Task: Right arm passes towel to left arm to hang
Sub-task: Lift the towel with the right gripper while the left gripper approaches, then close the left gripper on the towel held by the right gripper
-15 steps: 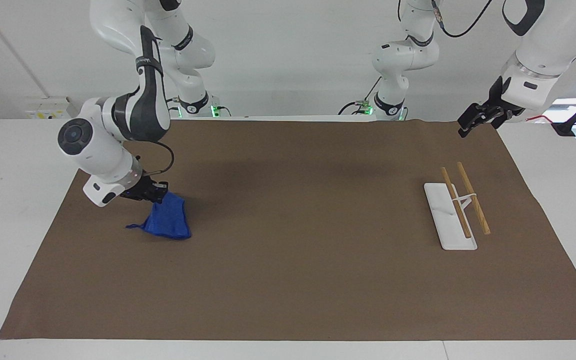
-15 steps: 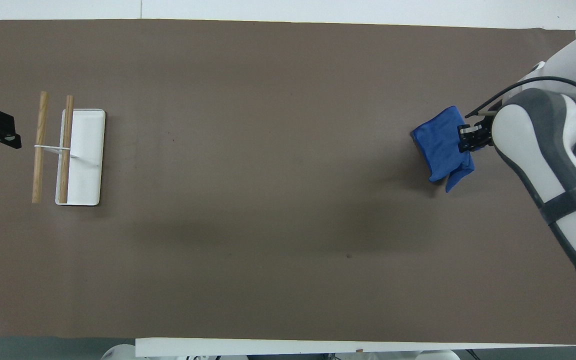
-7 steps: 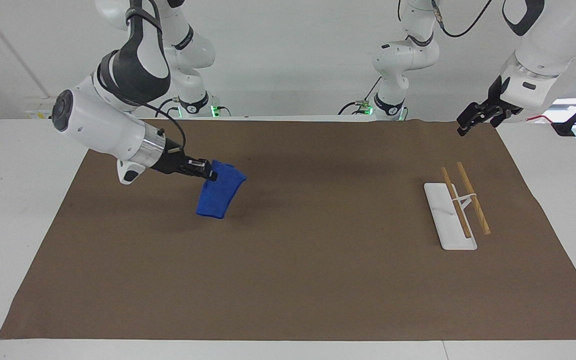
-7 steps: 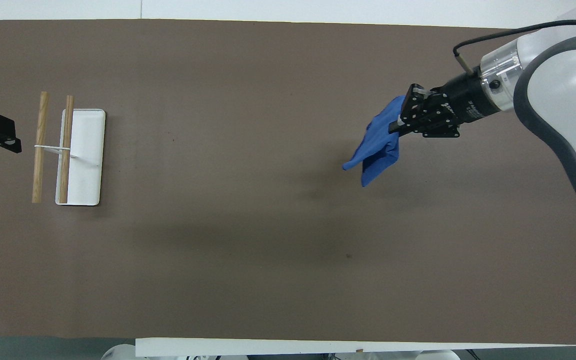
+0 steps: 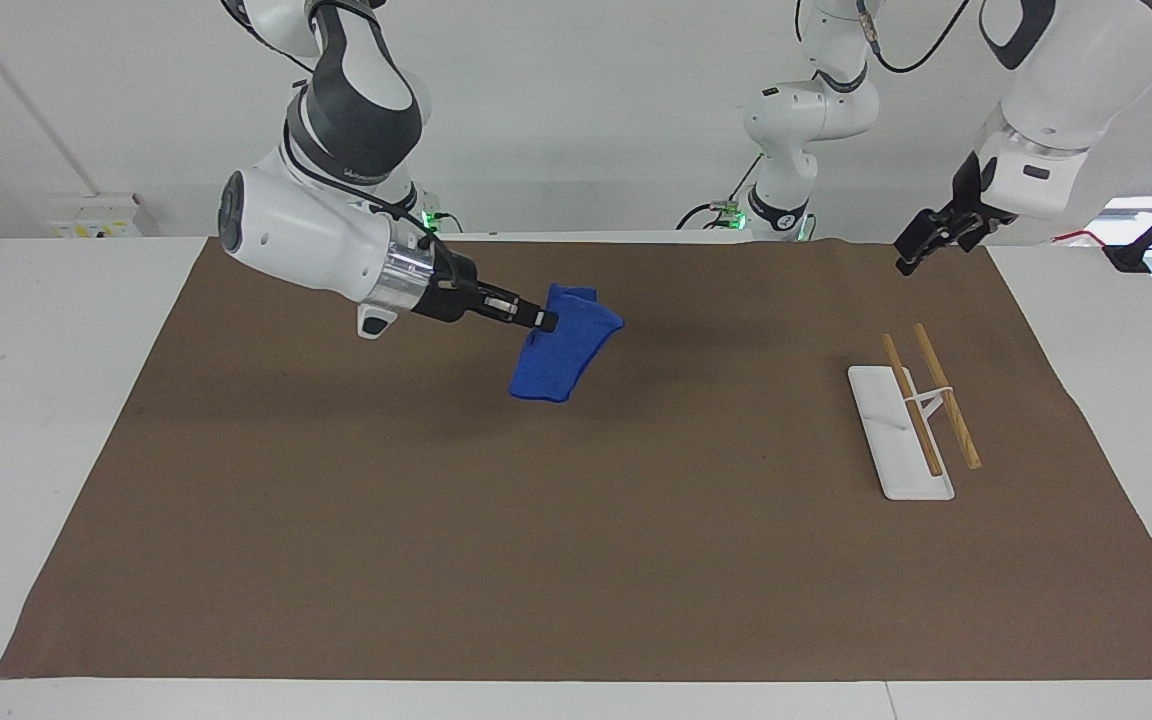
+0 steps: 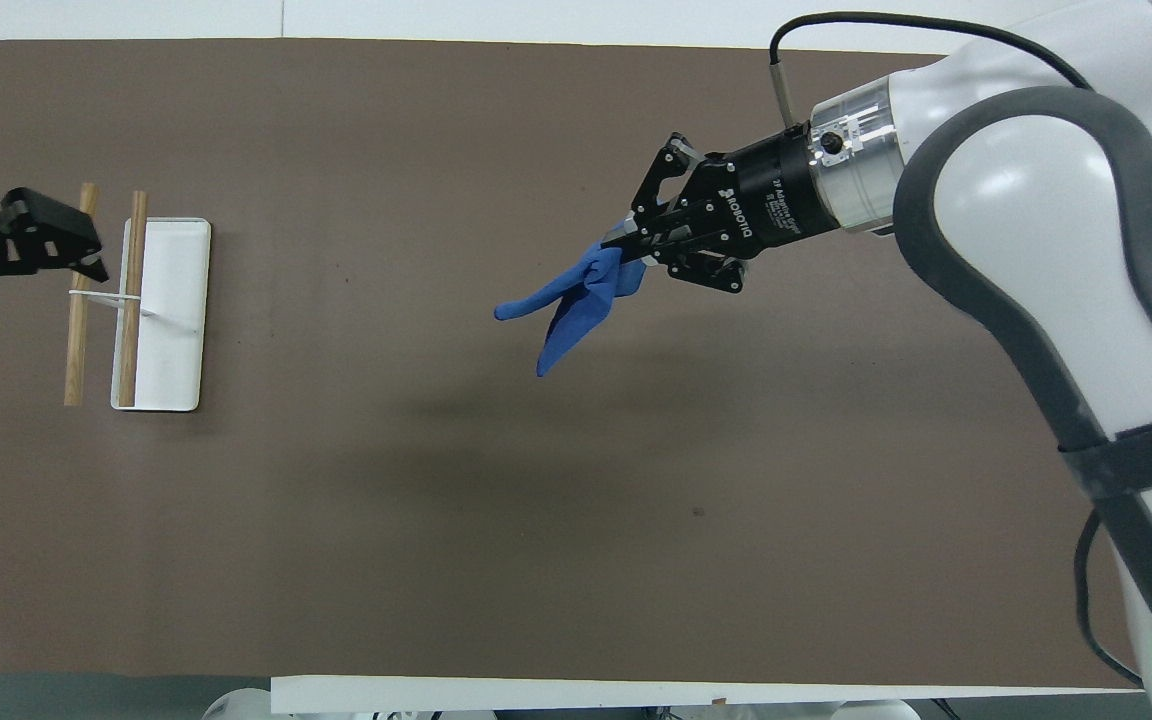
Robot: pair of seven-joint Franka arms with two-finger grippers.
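My right gripper (image 5: 542, 319) is shut on the blue towel (image 5: 561, 355) and holds it in the air over the middle of the brown mat. The towel hangs down from the fingers; it also shows in the overhead view (image 6: 571, 305) under my right gripper (image 6: 626, 245). My left gripper (image 5: 921, 244) is up in the air over the mat's edge at the left arm's end, beside the rack; in the overhead view the left gripper (image 6: 6, 250) overlaps the rack's outer rod and looks open and empty.
A white rack (image 5: 898, 432) with two wooden rods (image 5: 946, 395) stands on the mat (image 5: 576, 560) toward the left arm's end; the rack shows in the overhead view too (image 6: 166, 315). White table surface borders the mat at both ends.
The right arm lifted the towel off the mat at its own end and carried it up and toward the table's middle. The left gripper shifted slightly toward the rack.
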